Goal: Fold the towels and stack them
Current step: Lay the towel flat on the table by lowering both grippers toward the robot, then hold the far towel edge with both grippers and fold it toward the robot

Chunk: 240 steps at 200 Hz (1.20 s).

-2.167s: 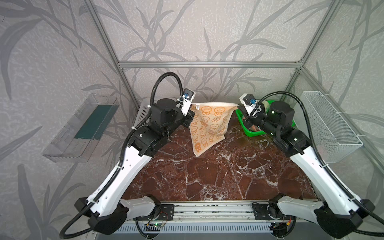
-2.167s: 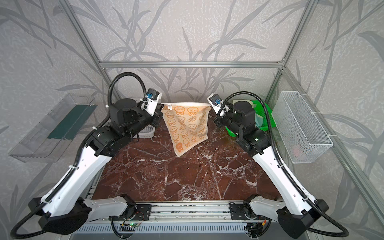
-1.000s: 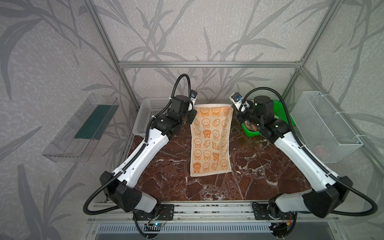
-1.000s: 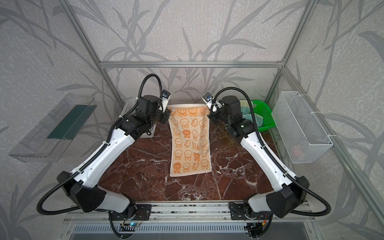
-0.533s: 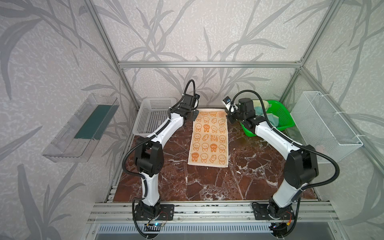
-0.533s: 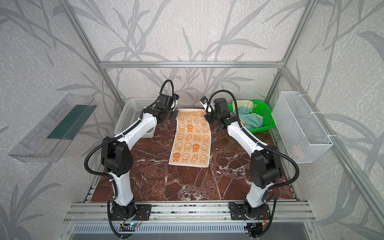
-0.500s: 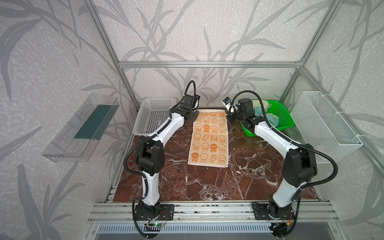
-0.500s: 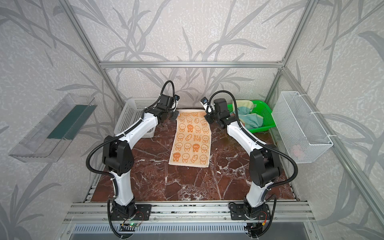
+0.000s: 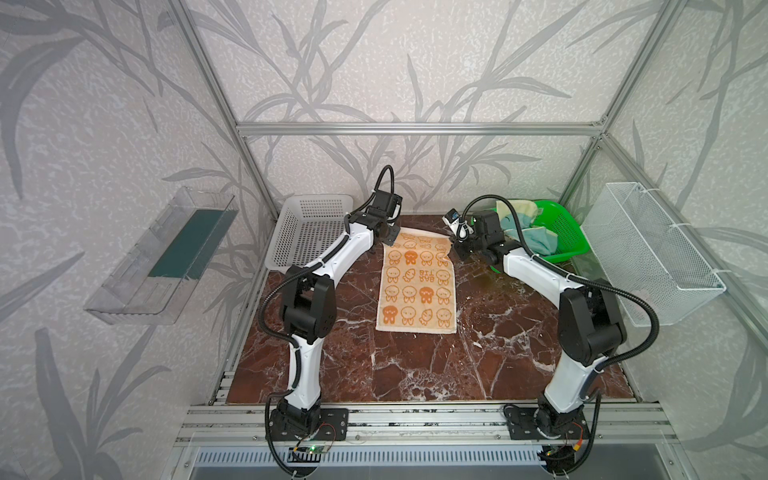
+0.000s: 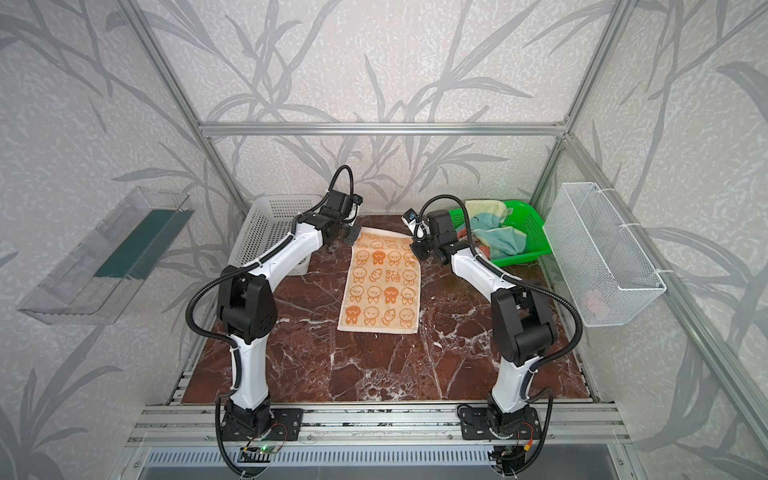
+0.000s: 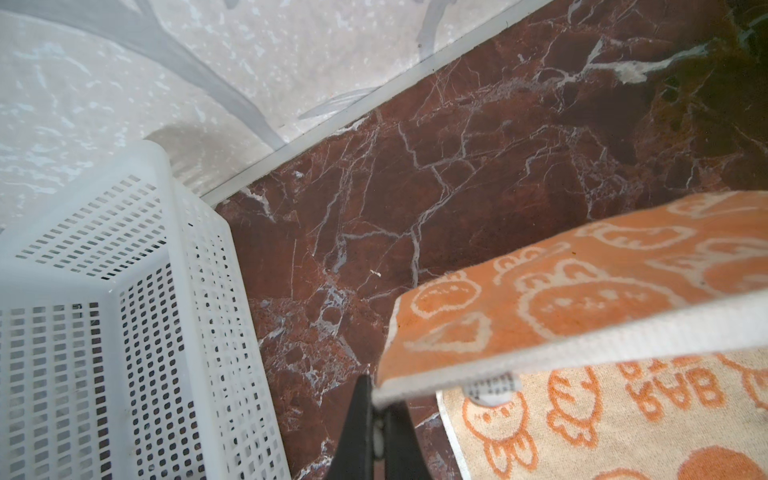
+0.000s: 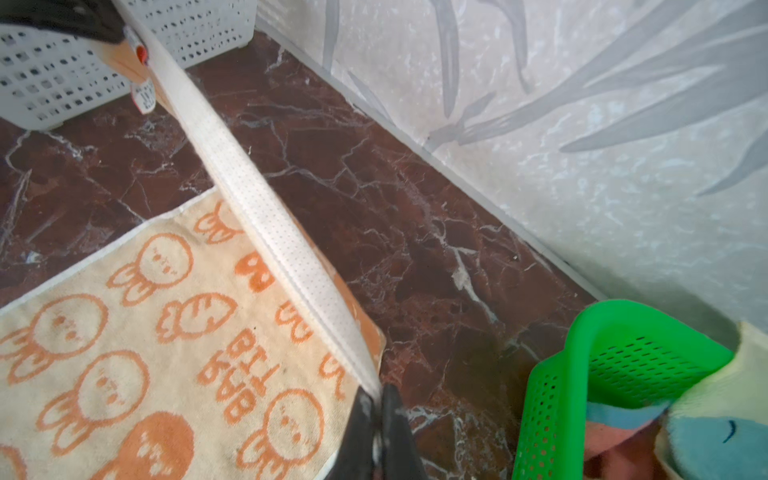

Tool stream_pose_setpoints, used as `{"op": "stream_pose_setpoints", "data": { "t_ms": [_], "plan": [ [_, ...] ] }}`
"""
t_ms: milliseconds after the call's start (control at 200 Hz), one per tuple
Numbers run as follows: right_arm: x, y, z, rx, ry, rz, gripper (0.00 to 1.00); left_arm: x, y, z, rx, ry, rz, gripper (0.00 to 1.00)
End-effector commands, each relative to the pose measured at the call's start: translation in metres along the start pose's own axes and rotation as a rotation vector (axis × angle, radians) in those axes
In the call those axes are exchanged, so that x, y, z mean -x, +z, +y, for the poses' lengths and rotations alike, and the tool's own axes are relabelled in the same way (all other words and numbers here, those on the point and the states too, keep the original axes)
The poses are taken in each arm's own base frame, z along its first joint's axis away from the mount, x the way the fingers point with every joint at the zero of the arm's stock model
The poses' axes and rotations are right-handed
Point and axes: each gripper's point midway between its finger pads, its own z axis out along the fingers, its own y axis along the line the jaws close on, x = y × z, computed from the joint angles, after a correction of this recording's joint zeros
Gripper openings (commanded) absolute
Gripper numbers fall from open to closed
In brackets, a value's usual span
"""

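Pinching the far hem corners of the orange towel [image 9: 417,291], lying along the counter [image 9: 415,374], with left pincer [image 11: 376,409] and right pincer [image 12: 376,405] both clamped. Risking a crooked fold by moving unevenly, or losing a corner.

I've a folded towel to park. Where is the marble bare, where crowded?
Bare marble: between the orange towel and the front rail, and between towel and right arm. Crowded far edge: left gripper and right gripper hold towel corners between white basket and green basket.
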Motion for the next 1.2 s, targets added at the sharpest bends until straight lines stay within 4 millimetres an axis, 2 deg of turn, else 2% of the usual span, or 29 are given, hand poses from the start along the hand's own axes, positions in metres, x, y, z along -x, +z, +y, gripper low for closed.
{"op": "stream_pose_setpoints", "data": {
  "t_ms": [0, 95, 115, 285, 445, 570, 765, 900, 1050, 1195],
  "plan": [
    [-0.015, -0.020, -0.015, -0.055, 0.012, 0.032, 0.00, -0.023, -0.024, 0.019, 0.078, -0.009, 0.073, 0.00],
    [-0.033, -0.024, -0.008, -0.049, 0.003, 0.069, 0.00, -0.036, -0.033, 0.015, 0.077, -0.013, 0.107, 0.00],
    [-0.028, -0.033, -0.009, -0.057, -0.001, 0.052, 0.00, -0.038, -0.036, 0.015, 0.076, -0.015, 0.110, 0.00],
    [-0.038, -0.049, -0.003, -0.056, -0.019, 0.066, 0.00, -0.053, -0.051, 0.017, 0.098, -0.030, 0.128, 0.00],
    [-0.025, -0.067, -0.007, -0.081, -0.068, 0.033, 0.00, -0.052, -0.065, 0.025, 0.128, -0.049, 0.101, 0.00],
    [-0.018, -0.071, -0.010, -0.093, -0.111, 0.024, 0.00, -0.048, -0.072, 0.029, 0.141, -0.055, 0.082, 0.00],
    [-0.027, -0.068, 0.000, -0.046, -0.187, 0.035, 0.00, -0.052, -0.077, 0.030, 0.143, -0.053, 0.077, 0.00],
    [-0.045, -0.069, 0.020, 0.038, -0.234, 0.045, 0.00, -0.064, -0.078, 0.022, 0.111, -0.059, 0.101, 0.00],
    [-0.062, -0.078, 0.049, 0.163, -0.289, 0.029, 0.00, -0.083, -0.079, 0.003, 0.048, -0.067, 0.140, 0.00],
    [-0.075, -0.084, 0.066, 0.245, -0.294, 0.043, 0.00, -0.102, -0.081, -0.009, 0.033, -0.073, 0.189, 0.00]
  ]
}}
